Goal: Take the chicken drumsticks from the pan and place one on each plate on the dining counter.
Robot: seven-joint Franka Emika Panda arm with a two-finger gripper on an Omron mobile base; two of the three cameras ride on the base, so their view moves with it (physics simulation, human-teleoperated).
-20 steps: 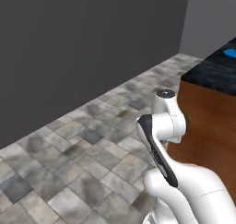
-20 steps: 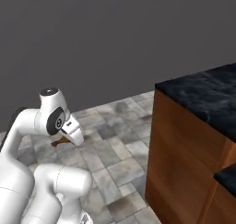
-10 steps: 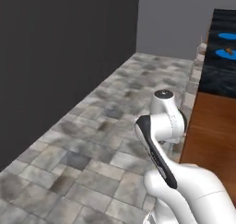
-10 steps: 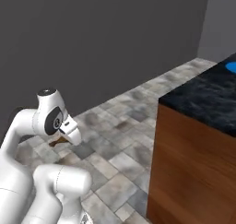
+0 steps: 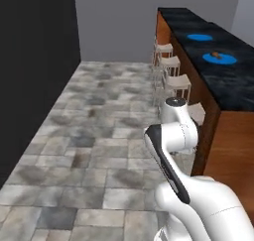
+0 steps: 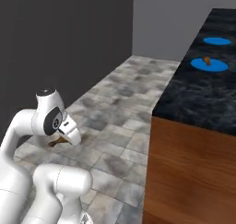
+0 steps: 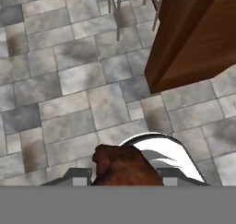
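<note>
My gripper (image 7: 122, 176) is shut on a brown chicken drumstick (image 7: 120, 164), whose meaty end rises between the fingertips in the hand view. From the right base view the gripper (image 6: 63, 139) hangs low over the floor beside the arm, and the drumstick (image 6: 56, 143) pokes out under it. The dining counter (image 5: 225, 89) runs along the right. Two blue plates lie on its black top. The nearer plate (image 5: 221, 59) (image 6: 209, 65) carries another drumstick (image 5: 216, 53) (image 6: 207, 60). The farther plate (image 5: 200, 37) (image 6: 217, 41) is bare. The pan is out of view.
White stools (image 5: 177, 81) stand in a row against the counter's wood front (image 6: 184, 172). Grey stone floor tiles (image 5: 99, 136) stretch to a dark wall (image 5: 30, 76) on the left. In the hand view the counter's wood corner (image 7: 193, 38) stands at the upper right.
The whole picture has swung as the base moved: the counter's length, both plates and the stools have come into view. The arm keeps its pose with the drumstick still gripped.
</note>
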